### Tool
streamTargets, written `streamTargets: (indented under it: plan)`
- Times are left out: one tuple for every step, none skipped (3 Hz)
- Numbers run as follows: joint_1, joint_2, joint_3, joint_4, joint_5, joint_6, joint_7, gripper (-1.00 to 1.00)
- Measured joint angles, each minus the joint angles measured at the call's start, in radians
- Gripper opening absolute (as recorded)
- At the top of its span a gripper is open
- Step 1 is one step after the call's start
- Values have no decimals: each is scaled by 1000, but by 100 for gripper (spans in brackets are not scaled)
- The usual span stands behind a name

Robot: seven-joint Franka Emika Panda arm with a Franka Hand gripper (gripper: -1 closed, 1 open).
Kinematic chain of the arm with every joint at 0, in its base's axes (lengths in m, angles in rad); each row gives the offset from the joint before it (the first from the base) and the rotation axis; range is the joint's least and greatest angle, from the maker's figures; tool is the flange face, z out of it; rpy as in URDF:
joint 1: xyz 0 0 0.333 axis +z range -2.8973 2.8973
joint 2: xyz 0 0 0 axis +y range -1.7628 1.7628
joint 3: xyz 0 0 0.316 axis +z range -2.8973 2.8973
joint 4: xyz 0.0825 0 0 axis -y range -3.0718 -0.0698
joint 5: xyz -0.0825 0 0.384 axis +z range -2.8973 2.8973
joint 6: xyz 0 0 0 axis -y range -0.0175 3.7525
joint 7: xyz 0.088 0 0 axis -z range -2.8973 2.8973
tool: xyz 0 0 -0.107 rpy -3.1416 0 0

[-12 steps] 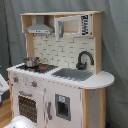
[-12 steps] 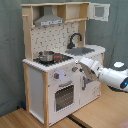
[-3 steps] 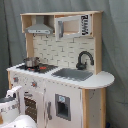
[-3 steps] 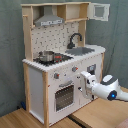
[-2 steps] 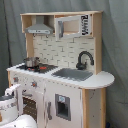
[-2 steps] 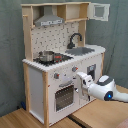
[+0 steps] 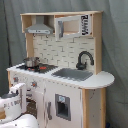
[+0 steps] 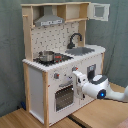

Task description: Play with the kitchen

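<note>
I see the kitchen [image 8: 47, 75] finished in matt white painted panels with light, smooth wood edges and side posts. On its counter, the pot [image 8: 46, 56] reads as shiny metal, and the sink [image 7: 72, 74] beside it as dull grey metal. Above the sink, the faucet [image 7: 84, 59] looks glossy black. Before the oven door, my arm [image 8: 95, 86] shows a smooth, glossy white plastic shell. Behind the kitchen hangs a grey cloth backdrop [image 7: 117, 45].

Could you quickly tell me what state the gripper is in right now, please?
Gripper: open; it is at the kitchen front near the knobs.
</note>
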Motion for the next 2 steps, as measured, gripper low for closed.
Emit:
streamTargets:
  plan:
    - [0, 0, 0, 0, 0, 0, 1, -100]
    - [23, 0, 5, 17, 0, -57, 46, -100]
